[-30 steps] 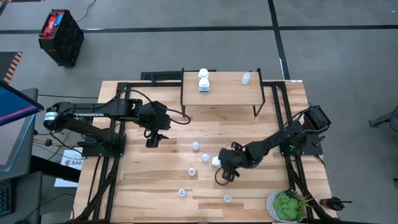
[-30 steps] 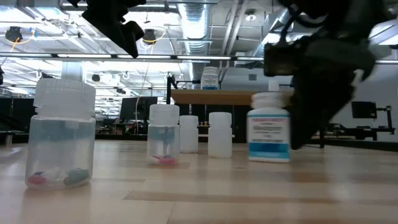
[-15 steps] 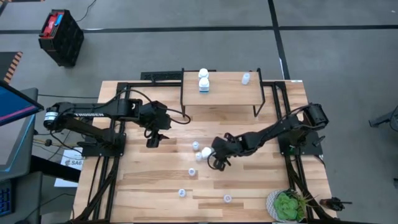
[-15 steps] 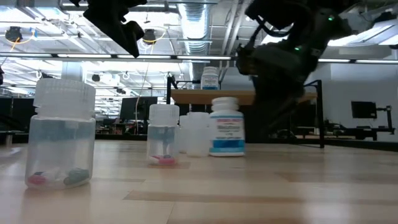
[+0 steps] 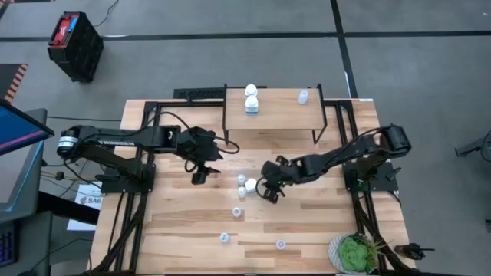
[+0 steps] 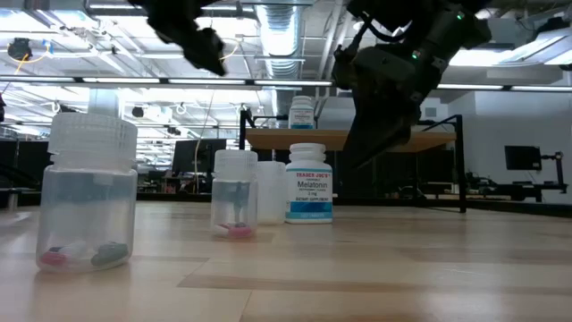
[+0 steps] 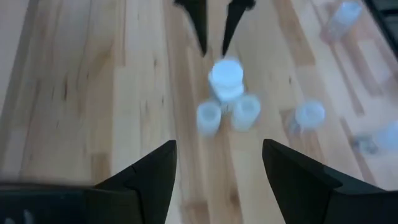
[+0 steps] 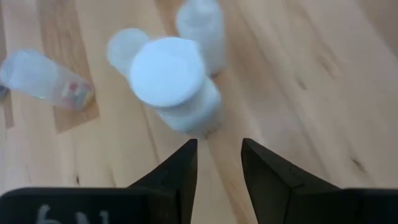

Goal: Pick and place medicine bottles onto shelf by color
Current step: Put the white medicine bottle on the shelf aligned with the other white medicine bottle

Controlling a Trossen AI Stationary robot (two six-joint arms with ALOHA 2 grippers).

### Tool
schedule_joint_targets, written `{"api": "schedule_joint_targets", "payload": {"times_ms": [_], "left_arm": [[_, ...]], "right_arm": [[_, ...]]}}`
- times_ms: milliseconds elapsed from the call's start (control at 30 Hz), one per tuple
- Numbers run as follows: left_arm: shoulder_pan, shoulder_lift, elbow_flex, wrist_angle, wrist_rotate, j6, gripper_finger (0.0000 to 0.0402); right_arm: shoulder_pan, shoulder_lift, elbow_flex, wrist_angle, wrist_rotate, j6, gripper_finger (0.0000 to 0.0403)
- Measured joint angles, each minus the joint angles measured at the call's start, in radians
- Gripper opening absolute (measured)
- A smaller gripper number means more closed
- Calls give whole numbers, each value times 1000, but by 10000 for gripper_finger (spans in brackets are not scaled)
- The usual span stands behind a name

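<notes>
The white Melatonin bottle (image 5: 251, 184) has slid across the table toward 9 o'clock over the last second. It now stands upright near the table's centre, just beside two small pale bottles (image 5: 241, 179), instead of alone further toward 4 o'clock. The right gripper (image 5: 269, 188) has followed it in from the 3 o'clock side while drawing its fingers closer. In the right wrist view the claw is narrow but empty: the bottle (image 8: 168, 71) sits just past the fingertips (image 8: 188, 149), not between them. This looks like a nudge rather than a catch, so the pick seems not yet made, and the bottle is now crowded by its neighbours, which may make a clean grasp harder. The left gripper (image 5: 200, 174) has also shifted toward the centre and hangs with its claw wide and empty, facing the same cluster. The shelf (image 5: 276, 115) at 12 o'clock carries two white bottles (image 5: 251, 98) on one end and a pale one (image 5: 303, 96) on the other. Three pale bottles stand loose toward 6 o'clock.
</notes>
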Motion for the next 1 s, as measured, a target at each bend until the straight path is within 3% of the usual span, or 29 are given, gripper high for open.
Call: {"api": "schedule_joint_targets", "payload": {"times_ms": [267, 567, 1000], "left_arm": [[-49, 168, 1, 217, -53, -35, 225], [-68, 355, 74, 224, -57, -28, 263], [-134, 450, 144, 266, -174, -204, 280]], "right_arm": [[-41, -239, 22, -311, 3, 0, 147], [-46, -523, 19, -503, 3, 0, 147], [-46, -700, 21, -628, 5, 0, 147]]}}
